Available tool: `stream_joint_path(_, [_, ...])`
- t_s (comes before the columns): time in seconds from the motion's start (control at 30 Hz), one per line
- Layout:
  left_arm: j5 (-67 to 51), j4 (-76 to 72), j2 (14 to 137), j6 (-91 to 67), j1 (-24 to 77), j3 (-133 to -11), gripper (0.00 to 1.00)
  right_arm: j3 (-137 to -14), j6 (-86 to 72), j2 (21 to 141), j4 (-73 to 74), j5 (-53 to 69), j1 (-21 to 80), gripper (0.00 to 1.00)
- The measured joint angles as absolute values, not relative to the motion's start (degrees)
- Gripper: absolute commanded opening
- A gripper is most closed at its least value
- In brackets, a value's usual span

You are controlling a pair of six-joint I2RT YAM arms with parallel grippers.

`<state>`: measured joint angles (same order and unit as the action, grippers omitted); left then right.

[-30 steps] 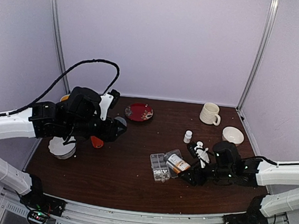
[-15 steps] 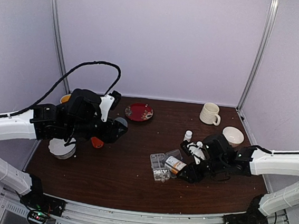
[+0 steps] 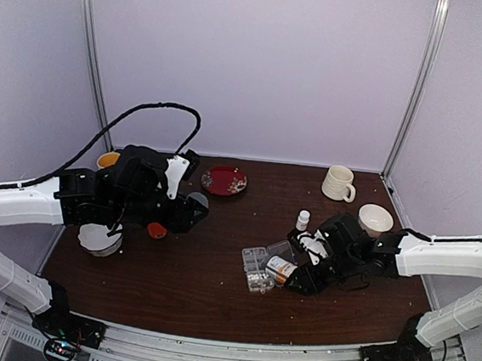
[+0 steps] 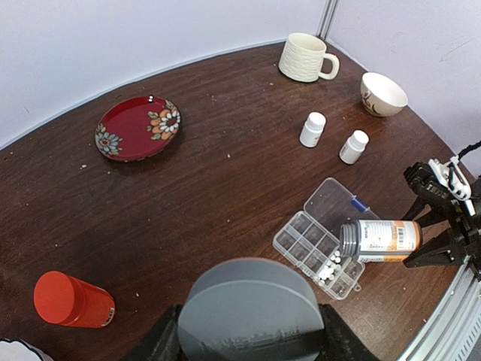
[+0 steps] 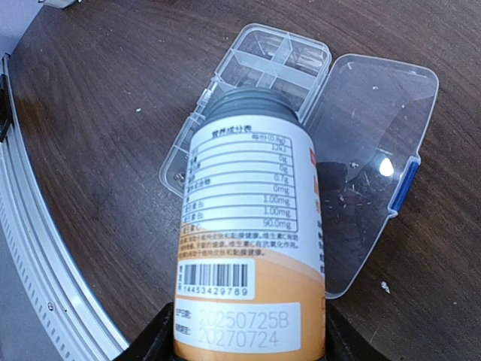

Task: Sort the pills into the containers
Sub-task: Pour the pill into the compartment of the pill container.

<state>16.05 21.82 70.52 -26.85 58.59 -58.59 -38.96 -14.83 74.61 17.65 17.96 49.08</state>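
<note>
Since the pills (image 4: 329, 268) sit as a pale little cluster in one cell of the box (image 4: 299, 239), right under the mouth of the bottle (image 4: 379, 239), I'd say you're mid-pour with most of the sorting left to do. The other cells look empty from the left wrist view. From the right wrist view the bottle hides the pills completely.

Your right gripper (image 4: 428, 239) is clamped around the bottle's base, holding it tipped nearly flat with the neck over the box. Your left gripper (image 4: 252, 342) is clenched on the grey cap (image 4: 252, 297), held up off the table (image 4: 210, 203) well apart from the box.

My guess for the next move: ease back on the tilt, shift the mouth over a neighbouring cell, then tip again gently. Those tablets are tiny and rounded, so they'll probably rush out and bounce over the low dividers if you're heavy-handed.

Material-wise, the box is thin clear plastic, rectangular and split into a grid. Its hinged lid (image 4: 336, 201) lies open flat beside it, with a small blue latch (image 5: 403, 184). It looks light enough to skate on the table if the bottle nudges it. The bottle is a smooth cylinder with a glossy white-and-orange label and a grey neck. The cap is round and looks matte. The table is dark wood grain, speckled with crumbs.
</note>
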Motion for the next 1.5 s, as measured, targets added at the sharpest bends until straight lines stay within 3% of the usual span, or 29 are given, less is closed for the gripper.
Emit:
stream_joint_path(1.1, [15.6,21.0,70.8,-26.4,58.6,-58.6,0.00,-44.0,-12.3,75.4,23.6,13.7,49.5,0.00])
stream_joint_path(1.5, [15.6,21.0,70.7,-26.4,58.6,-58.3,0.00,-44.2,-12.0,76.0,21.8,18.0,49.7,0.00])
